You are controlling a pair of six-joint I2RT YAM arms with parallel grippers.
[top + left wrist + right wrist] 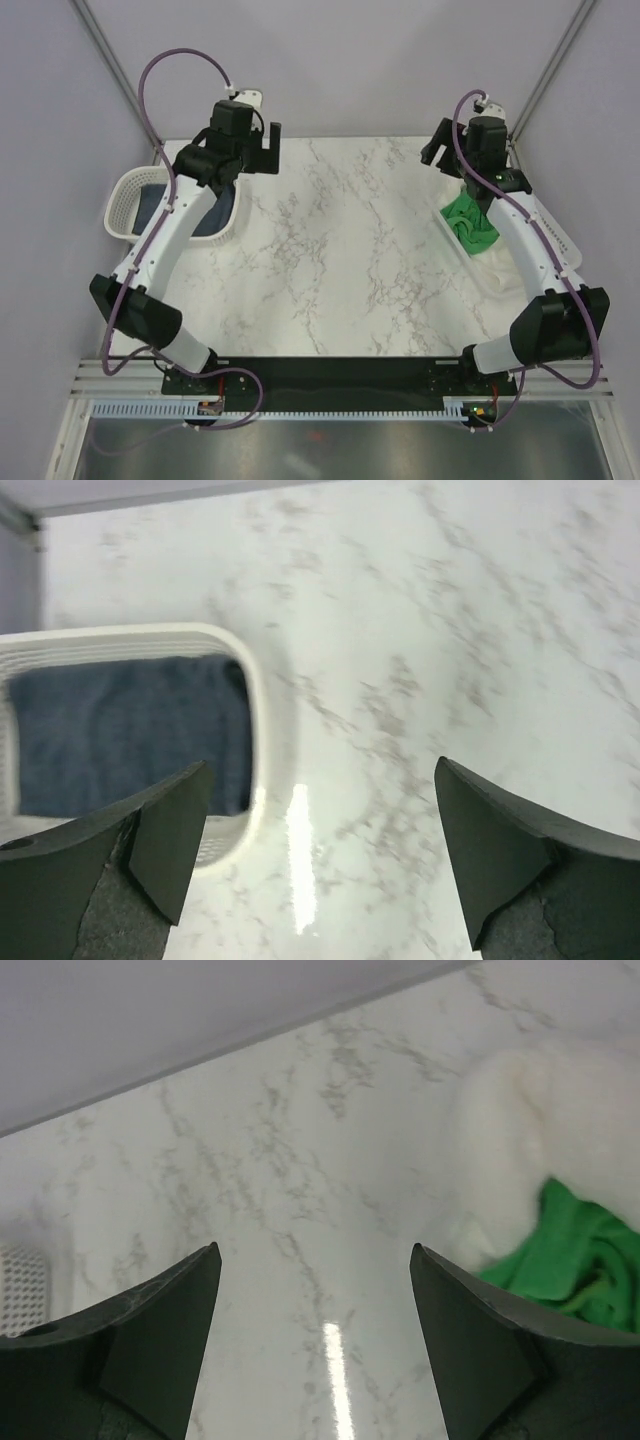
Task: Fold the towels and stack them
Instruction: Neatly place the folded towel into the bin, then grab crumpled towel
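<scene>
The dark navy towel (pixel 152 208) lies flat in the white basket (pixel 122 200) at the table's left; the left wrist view shows the same navy towel (pixel 120 730) inside the basket's rim (pixel 258 715). My left gripper (pixel 265 150) hangs open and empty above the marble just right of that basket, fingers spread wide (pixel 322 780). The green towel (pixel 470 222) lies crumpled on the white towel (pixel 497 262) at the right. My right gripper (pixel 437 148) is open and empty above the table, left of the green towel (pixel 588 1260) and white towel (pixel 545 1120).
A second white perforated basket (pixel 556 238) sits at the right edge, under the right arm and partly covered by the white towel. Marble tabletop (pixel 340 250) lies between the two arms. Grey walls close in the back and sides.
</scene>
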